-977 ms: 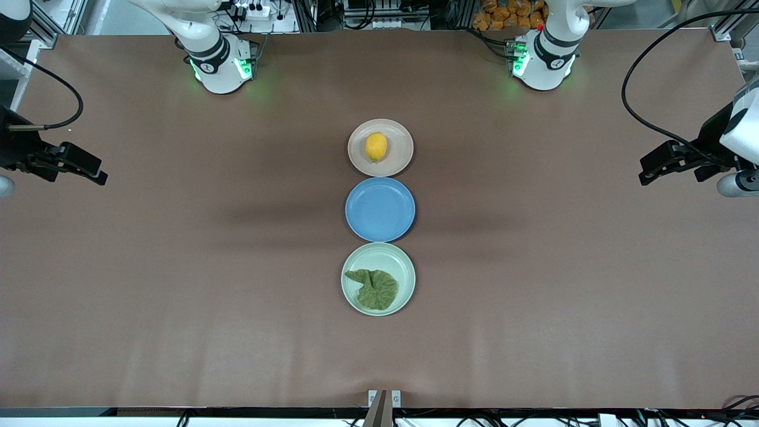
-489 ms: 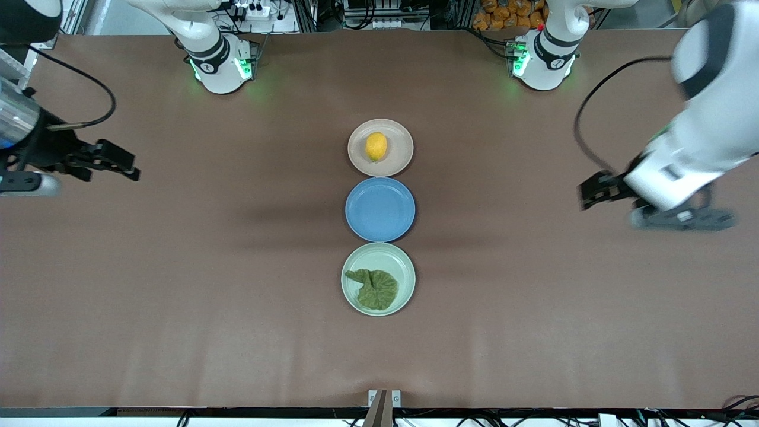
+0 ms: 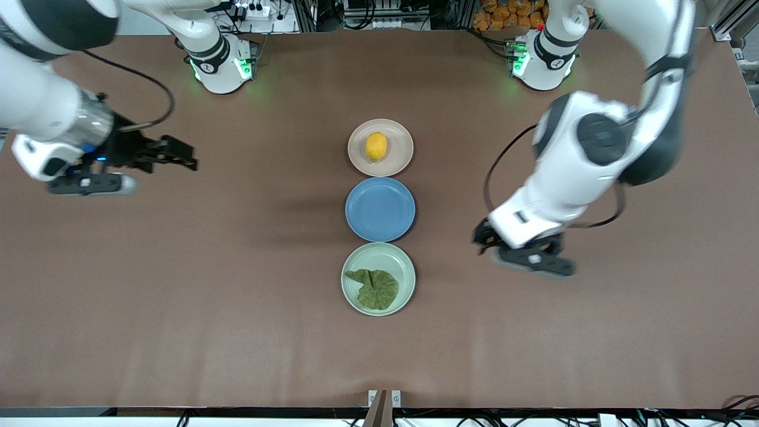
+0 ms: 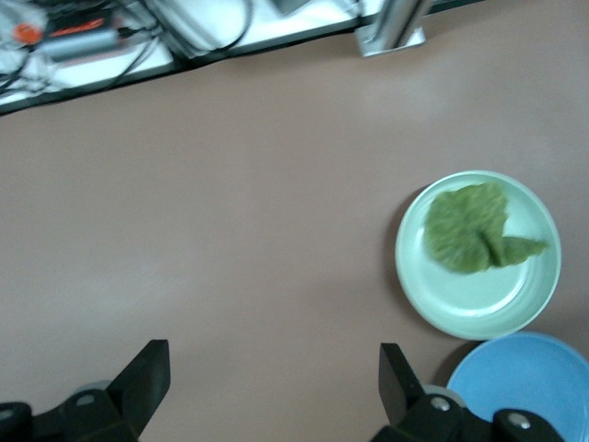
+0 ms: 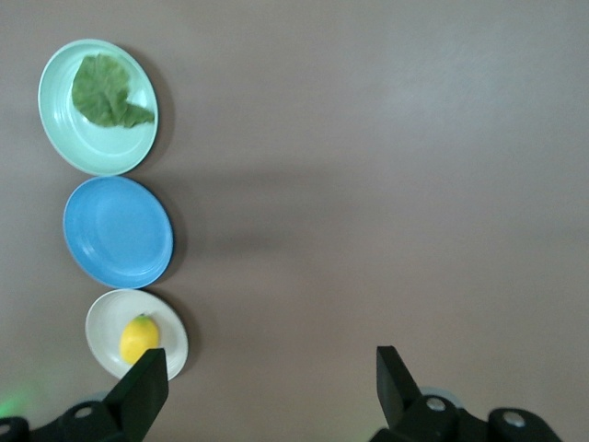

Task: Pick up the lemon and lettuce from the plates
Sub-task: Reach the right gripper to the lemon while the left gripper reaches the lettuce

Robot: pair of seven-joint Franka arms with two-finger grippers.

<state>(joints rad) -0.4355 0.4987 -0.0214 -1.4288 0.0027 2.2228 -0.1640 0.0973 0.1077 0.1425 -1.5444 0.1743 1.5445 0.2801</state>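
Note:
The lemon [image 3: 376,146] lies on the beige plate [image 3: 398,135], the plate farthest from the front camera. The lettuce [image 3: 373,289] lies flat on the mint plate [image 3: 392,255], the nearest one. My left gripper [image 3: 483,237] is open and empty over bare table, toward the left arm's end from the mint plate. My right gripper [image 3: 184,157] is open and empty over bare table, toward the right arm's end from the beige plate. The left wrist view shows the open gripper [image 4: 271,387], the lettuce [image 4: 469,228] and the mint plate [image 4: 515,304]. The right wrist view shows the open gripper [image 5: 267,387], the lemon [image 5: 138,339] and the lettuce [image 5: 106,90].
An empty blue plate [image 3: 380,209] sits between the beige and mint plates, the three in a row down the middle of the table. It also shows in the left wrist view [image 4: 525,387] and the right wrist view [image 5: 118,232]. Brown table surface [image 3: 237,267] surrounds them.
Both arms have swung in from the table's ends toward the row of plates, the left arm farther. The lemon, lettuce and plates have not moved.

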